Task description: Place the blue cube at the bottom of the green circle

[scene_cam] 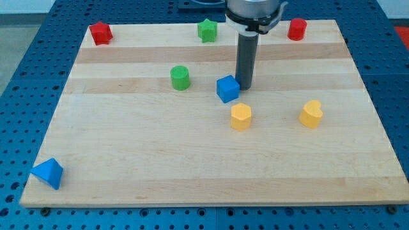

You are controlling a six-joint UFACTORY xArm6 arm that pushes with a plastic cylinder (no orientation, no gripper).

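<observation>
The blue cube (227, 89) sits near the middle of the wooden board (160, 160). The green circle (180, 78), a short green cylinder, stands to the cube's left and a little nearer the view's top. My tip (245, 86) is down on the board, right against the cube's upper right side. The rod rises from it toward the view's top.
A yellow hexagonal block (241, 117) lies just below the blue cube. A yellow heart-like block (311, 114) is at the right. A green star block (207, 30), a red star-like block (100, 32) and a red cylinder (296, 29) line the top edge. A blue triangular block (48, 173) sits at the bottom left corner.
</observation>
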